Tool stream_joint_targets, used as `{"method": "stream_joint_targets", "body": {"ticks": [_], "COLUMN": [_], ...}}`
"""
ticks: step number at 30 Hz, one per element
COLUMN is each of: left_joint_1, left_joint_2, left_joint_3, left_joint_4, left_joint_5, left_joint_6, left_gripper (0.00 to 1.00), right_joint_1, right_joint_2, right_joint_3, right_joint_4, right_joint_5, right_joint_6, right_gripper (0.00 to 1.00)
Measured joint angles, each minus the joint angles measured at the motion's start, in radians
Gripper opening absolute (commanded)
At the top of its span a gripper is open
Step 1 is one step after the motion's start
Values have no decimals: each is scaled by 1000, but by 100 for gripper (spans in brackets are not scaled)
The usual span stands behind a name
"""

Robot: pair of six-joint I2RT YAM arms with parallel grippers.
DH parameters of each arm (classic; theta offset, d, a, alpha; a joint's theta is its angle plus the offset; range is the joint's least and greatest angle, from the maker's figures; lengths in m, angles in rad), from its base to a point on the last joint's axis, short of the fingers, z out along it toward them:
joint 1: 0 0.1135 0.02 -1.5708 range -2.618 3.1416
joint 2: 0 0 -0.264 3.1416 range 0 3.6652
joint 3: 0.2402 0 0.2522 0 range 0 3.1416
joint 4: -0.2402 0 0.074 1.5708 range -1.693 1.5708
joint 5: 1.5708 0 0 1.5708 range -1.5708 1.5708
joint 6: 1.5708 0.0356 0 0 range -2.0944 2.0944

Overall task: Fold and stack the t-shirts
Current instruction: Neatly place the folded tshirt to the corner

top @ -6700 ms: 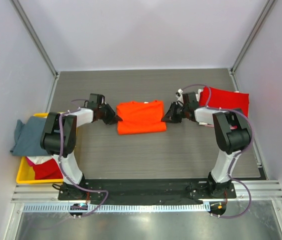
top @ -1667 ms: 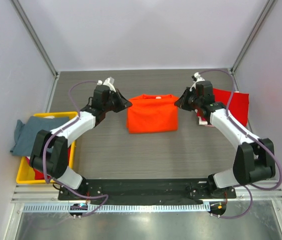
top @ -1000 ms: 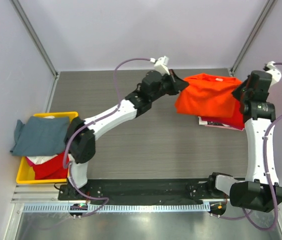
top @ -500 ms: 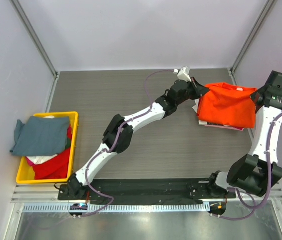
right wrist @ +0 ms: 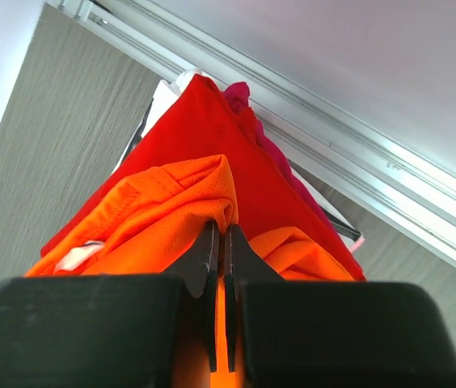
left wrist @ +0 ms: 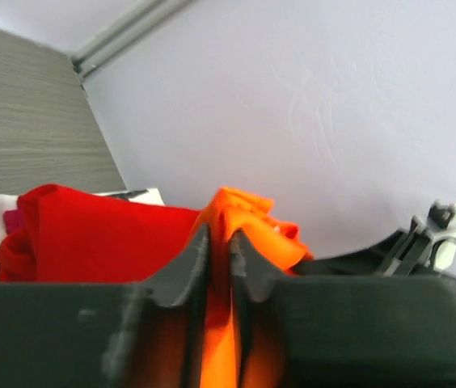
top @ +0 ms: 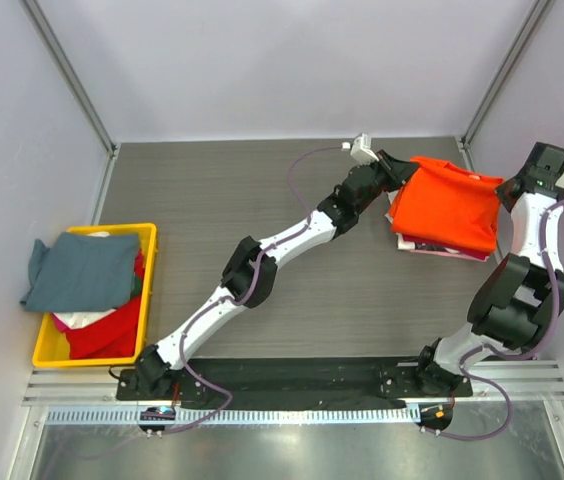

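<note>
My left gripper [top: 405,172] and right gripper [top: 509,190] each clamp an edge of the orange shirt [top: 449,202], draped at the counter's [top: 262,190] far right over a red shirt [right wrist: 212,137] that only my wrist views show clearly, well apart from the yellow bin [top: 127,229].

The overhead camera looks steeply down from behind, while both close wrist cameras share the orange tee [top: 449,203].
</note>
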Motion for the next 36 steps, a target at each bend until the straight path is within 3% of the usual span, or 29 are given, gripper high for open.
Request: {"method": "stream_joint_targets", "body": {"ticks": [6, 7, 8, 9, 10, 11, 16, 22, 27, 36], "left_joint_1": [6, 6, 7, 7, 9, 11, 25, 58, 84, 126], "left_joint_2": [94, 103, 111, 114, 116, 116, 84, -62, -371, -1075], "left_joint_3": [26, 26, 26, 26, 26, 26, -31, -200, -467, -1072], "left_joint_4": [49, 48, 48, 47, 47, 48, 83, 24, -73, -188], "left_joint_5": [-93, -100, -109, -118, -126, -131, -130, -72, -43, -40], "left_joint_6": [-27, -26, -19, -22, -18, -11, 5, 77, 161, 279], "left_gripper": [31, 50, 61, 70, 88, 89, 89, 89, 89, 97], "right_joint_1": [-7, -8, -8, -8, -7, -6, -5, 35, 118, 449], "right_joint_2": [137, 167, 190, 212, 231, 242, 251, 242, 149, -96], "right_joint_3": [50, 71, 85, 100, 114, 123, 163, 283, 259, 59], "right_joint_4": [38, 42, 47, 48, 51, 54, 35, -23, -53, -62], "right_joint_5": [-1, -1, -1, -1, 2, 4, 11, 67, 117, 101], "right_joint_6": [19, 21, 21, 27, 29, 33, 32, 6, -28, -64], "right_gripper": [2, 9, 36, 48, 61, 74, 76, 65, 51, 56]}}
